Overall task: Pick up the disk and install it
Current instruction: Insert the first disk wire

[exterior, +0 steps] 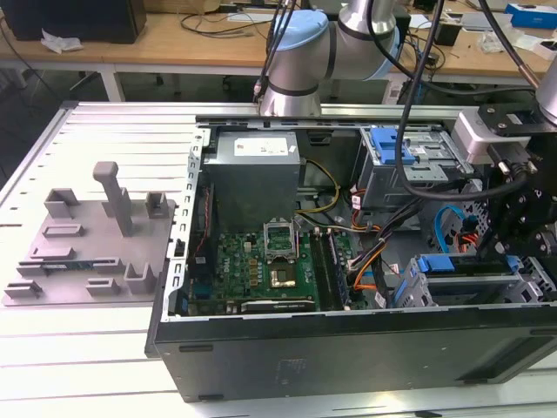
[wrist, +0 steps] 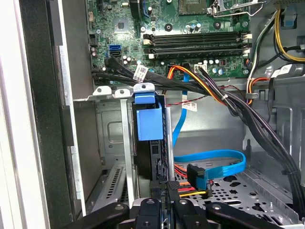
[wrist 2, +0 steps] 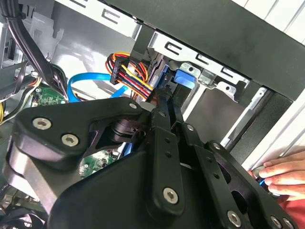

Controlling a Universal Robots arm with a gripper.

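The disk [wrist: 153, 143] stands on edge inside the metal drive cage [wrist: 107, 129] at the front corner of the open computer case [exterior: 348, 348], its blue carrier bracket [wrist: 147, 121] facing up out of the slot. It looks seated in the cage, or very nearly, so the install step appears close to done.

The gripper [wrist: 164, 200] sits directly above the cage, its black fingers [wrist 2: 164, 143] drawn close together along the disk's thin edge. In both wrist views the jaws are almost closed, with only a narrow gap, and appear to pinch the disk's edge; the contact itself is hidden by the linkage. The edge-on hold suits the cage, which accepts the drive only upright.

Beside the cage, the blue data cable [wrist: 214, 160] and the bundle of power wires [wrist: 190, 183] lie loose on the case floor. In the second wrist view a person's hand [wrist 2: 281, 176] rests just outside the case wall near the cage.
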